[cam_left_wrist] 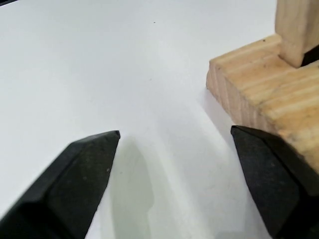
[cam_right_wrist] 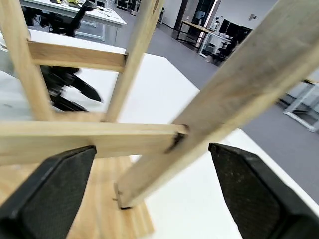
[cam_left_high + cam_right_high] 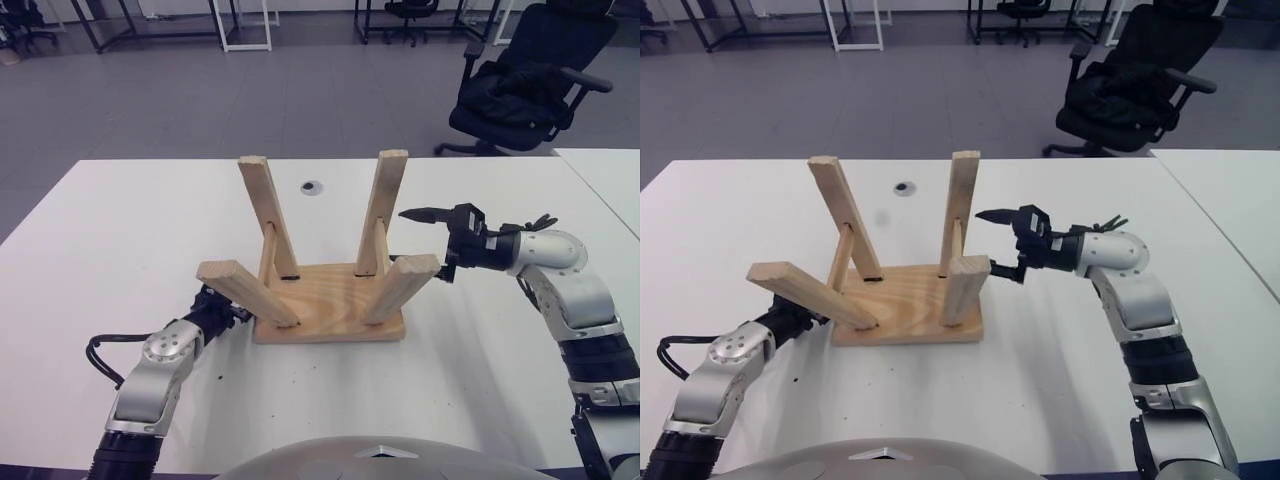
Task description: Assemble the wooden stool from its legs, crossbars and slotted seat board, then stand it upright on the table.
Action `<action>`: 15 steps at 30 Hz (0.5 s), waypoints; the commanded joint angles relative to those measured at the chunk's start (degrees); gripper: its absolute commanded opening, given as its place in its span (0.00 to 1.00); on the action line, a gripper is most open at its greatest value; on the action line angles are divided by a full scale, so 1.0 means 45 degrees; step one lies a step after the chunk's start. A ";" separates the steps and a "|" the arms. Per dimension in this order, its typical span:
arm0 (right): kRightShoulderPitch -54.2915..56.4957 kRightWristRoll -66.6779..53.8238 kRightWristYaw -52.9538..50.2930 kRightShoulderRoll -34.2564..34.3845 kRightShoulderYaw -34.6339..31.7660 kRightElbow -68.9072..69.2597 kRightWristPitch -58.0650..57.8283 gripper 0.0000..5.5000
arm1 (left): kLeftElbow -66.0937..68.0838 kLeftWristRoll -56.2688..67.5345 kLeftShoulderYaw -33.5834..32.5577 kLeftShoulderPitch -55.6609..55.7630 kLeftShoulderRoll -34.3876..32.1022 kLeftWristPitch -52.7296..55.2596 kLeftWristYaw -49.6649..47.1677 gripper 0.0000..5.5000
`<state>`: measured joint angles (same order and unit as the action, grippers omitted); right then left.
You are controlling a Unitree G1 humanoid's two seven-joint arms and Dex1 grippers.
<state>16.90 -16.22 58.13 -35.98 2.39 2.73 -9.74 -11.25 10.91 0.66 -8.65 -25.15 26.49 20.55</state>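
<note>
white table (image 3: 120,220) carries upturned stool (image 3: 330,315); grey floor (image 3: 300,90), black office chair (image 3: 530,80) behind; left claw (image 1: 175,132), right claw (image 2: 152,148) agape.

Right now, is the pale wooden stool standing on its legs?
No, its flat seat board lies on the white table, legs up.

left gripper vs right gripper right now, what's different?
Height: the left gripper sits low at the white table, by the pale wooden seat board's corner; the right gripper is raised beside a wooden leg.
Between fingers: left gripper frames bare table; right gripper frames the leg and a wooden crossbar.
Shared: both open, holding nothing.
</note>
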 commanded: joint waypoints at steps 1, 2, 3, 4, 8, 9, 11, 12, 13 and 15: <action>-0.1263 0.1331 -0.1555 -0.0422 -0.0674 -0.0779 0.0720 0.77 | -0.0247 -0.0261 -0.0562 -0.1059 -0.0833 0.0066 0.0433 0.74; -0.1551 0.1493 -0.1917 -0.0284 -0.0740 -0.0931 0.0840 0.77 | -0.0379 -0.0244 -0.0805 -0.1311 -0.0997 -0.0043 0.0547 0.74; -0.1883 0.1584 -0.2176 -0.0104 -0.0726 -0.0968 0.0894 0.77 | -0.0467 -0.0224 -0.0936 -0.1558 -0.1120 -0.0174 0.0693 0.74; -0.2281 0.1603 -0.2378 0.0051 -0.0661 -0.0876 0.0853 0.77 | -0.0560 -0.0188 -0.0960 -0.1847 -0.1220 -0.0327 0.0904 0.74; -0.4264 0.2691 -0.2609 -0.0231 0.0218 -0.0294 0.1100 0.77 | -0.0966 -0.0578 -0.0255 -0.3130 -0.1764 -0.0852 0.1771 0.74; -0.4836 0.3265 -0.2907 -0.0269 0.0531 -0.0075 0.1208 0.77 | -0.1128 -0.0568 -0.0015 -0.3346 -0.1844 -0.0768 0.1941 0.74; -0.5632 0.4013 -0.3672 -0.0083 0.0807 0.0380 0.1061 0.77 | -0.1100 -0.0858 0.0527 -0.3449 -0.1875 -0.0644 0.1929 0.74; -0.5909 0.4141 -0.4039 0.0005 0.0749 0.0678 0.0841 0.77 | -0.1102 -0.1017 0.0760 -0.3435 -0.1832 -0.0612 0.1818 0.74; -0.6075 0.4143 -0.4308 0.0078 0.0641 0.0939 0.0663 0.77 | -0.1151 -0.1061 0.0869 -0.3481 -0.1758 -0.0604 0.1691 0.74; -0.6003 0.4188 -0.4740 0.0107 0.0450 0.0907 0.0619 0.77 | -0.0919 -0.1353 0.0652 -0.3320 -0.1809 -0.0809 0.1316 0.74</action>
<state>-9.55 0.55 37.95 -35.39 4.79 7.81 -5.32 -19.55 8.42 1.62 -21.14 -32.74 19.96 27.16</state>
